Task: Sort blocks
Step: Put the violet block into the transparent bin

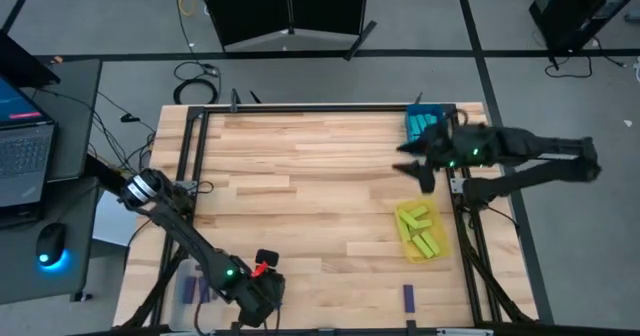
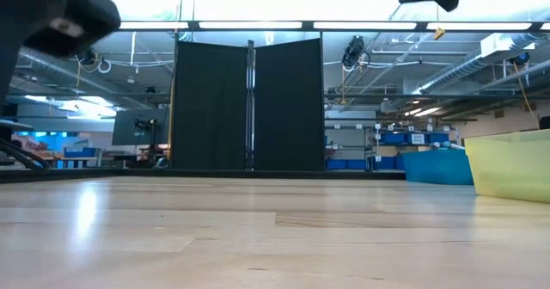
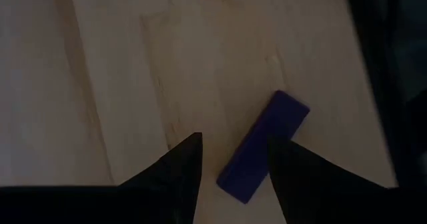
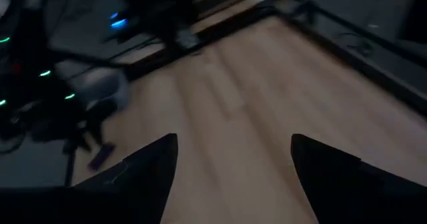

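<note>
two grippers at work over the bench (image 1: 300,196). left gripper (image 3: 230,161) low at the near left corner, fingers (image 3: 180,167) apart, hovering over a purple block (image 3: 263,147) lying flat on the wood, one end of it between the tips, not yet clamped. right gripper (image 4: 230,161) raised at the far right, fingers spread wide with nothing between them, just beside the blue tray (image 1: 420,124) in the far right corner. further out: a yellow tray (image 1: 422,231) near the right edge, already stocked with several yellow-green blocks (image 1: 428,242); contents of the blue tray hard to make out. another purple block (image 1: 408,296) loose near the front edge, right of centre, well apart from both grippers. judged well along: yellow-green apparently sorted, purple seemingly left, with at least two pieces on the bare wood and some already in a clear tray at the near left corner.
</note>
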